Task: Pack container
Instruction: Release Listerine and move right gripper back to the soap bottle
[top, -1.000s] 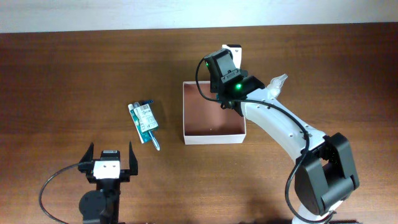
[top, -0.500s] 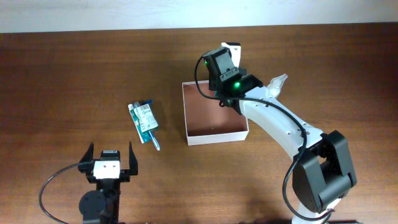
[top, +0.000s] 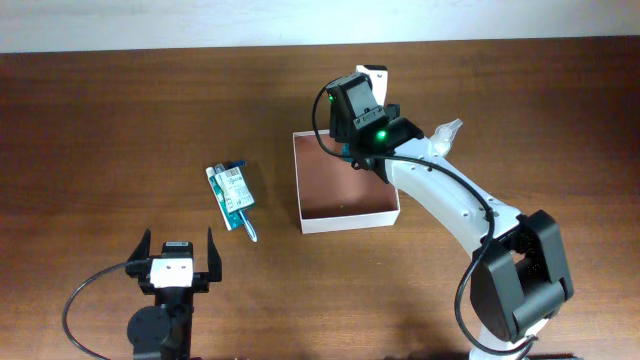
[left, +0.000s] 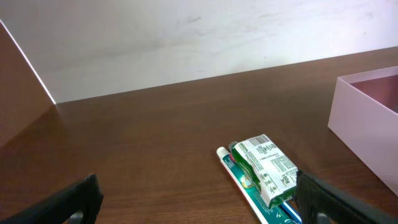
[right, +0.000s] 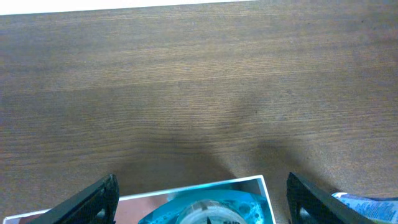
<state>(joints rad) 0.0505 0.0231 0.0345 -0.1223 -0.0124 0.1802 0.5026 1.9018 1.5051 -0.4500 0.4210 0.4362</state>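
The container (top: 350, 220), a shallow white-walled box with a reddish-brown floor, sits mid-table. Its side wall (left: 367, 124) shows at the right of the left wrist view. My right gripper (top: 352, 135) hangs over the container's far right corner. In the right wrist view, that gripper (right: 203, 196) is open, its fingers standing well clear on both sides of a teal bottle (right: 205, 208) that sits just inside the white rim (right: 249, 182). My left gripper (top: 178, 255) is open and empty near the front left, and its wrist view (left: 198, 199) faces the table.
A green-and-white toothpaste box (top: 232, 190) lies on a teal tube (left: 249, 186), left of the container and ahead of my left gripper. A clear plastic bottle (top: 447, 132) lies right of the container, beside my right arm; a blue-white piece of it (right: 367, 202) shows low right.
My right gripper has opened and let go of the teal bottle in the container's corner. The container shifted slightly to the right. The left arm has not moved.
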